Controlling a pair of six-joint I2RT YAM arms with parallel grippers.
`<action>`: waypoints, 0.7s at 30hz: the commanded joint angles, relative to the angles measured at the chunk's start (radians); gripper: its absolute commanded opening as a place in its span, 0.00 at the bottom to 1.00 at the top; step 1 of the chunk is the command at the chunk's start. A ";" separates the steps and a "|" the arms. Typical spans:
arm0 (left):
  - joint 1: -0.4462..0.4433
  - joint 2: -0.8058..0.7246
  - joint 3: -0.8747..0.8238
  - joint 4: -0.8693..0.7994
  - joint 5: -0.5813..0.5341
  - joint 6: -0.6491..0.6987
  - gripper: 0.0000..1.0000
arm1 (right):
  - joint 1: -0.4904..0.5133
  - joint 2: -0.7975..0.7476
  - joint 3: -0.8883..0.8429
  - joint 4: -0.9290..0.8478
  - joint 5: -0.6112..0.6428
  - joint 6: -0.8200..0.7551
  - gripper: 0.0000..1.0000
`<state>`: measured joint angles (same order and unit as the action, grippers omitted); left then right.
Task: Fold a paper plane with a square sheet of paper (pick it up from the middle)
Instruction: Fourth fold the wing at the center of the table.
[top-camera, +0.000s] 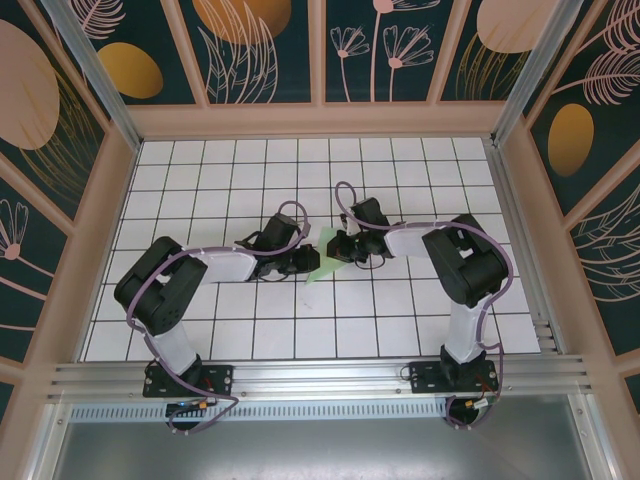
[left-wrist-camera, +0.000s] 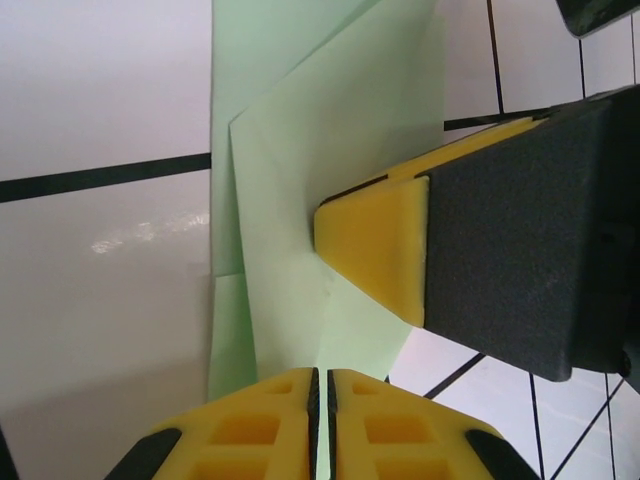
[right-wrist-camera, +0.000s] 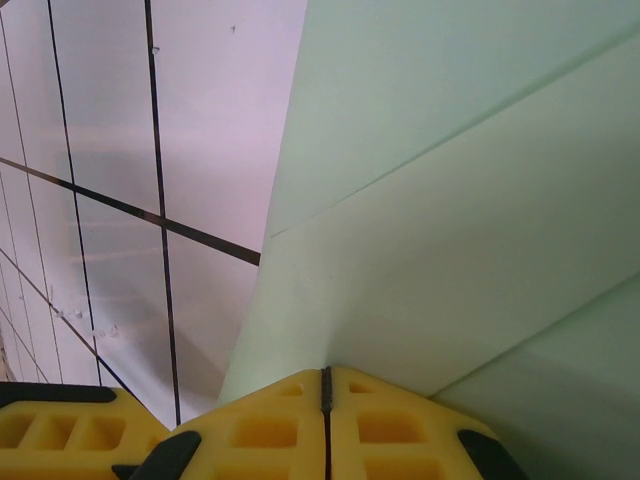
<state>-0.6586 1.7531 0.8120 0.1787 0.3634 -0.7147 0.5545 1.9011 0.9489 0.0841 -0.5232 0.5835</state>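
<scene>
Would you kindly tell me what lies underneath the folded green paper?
White grid-tiled table shows all around the folded paper, so presumably beneath it too; the patch directly under it is covered. The left gripper pinches nothing and the right gripper holds the paper down.

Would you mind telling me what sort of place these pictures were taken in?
Probably a robot lab cell: left arm and right arm bolted to an aluminium rail, a white grid-marked table, enclosed by leaf-print wall panels.
</scene>
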 joint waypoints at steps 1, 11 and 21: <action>-0.020 0.006 0.014 -0.020 0.025 0.001 0.14 | 0.008 0.069 -0.010 -0.058 0.065 0.004 0.07; -0.044 0.035 0.023 -0.110 -0.052 0.032 0.14 | 0.008 0.082 -0.007 -0.070 0.074 0.004 0.06; -0.046 0.046 0.010 -0.147 -0.101 0.037 0.12 | 0.006 0.094 -0.003 -0.080 0.083 -0.001 0.06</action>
<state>-0.7033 1.7794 0.8280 0.1047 0.2981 -0.6956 0.5545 1.9152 0.9627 0.0834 -0.5293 0.5838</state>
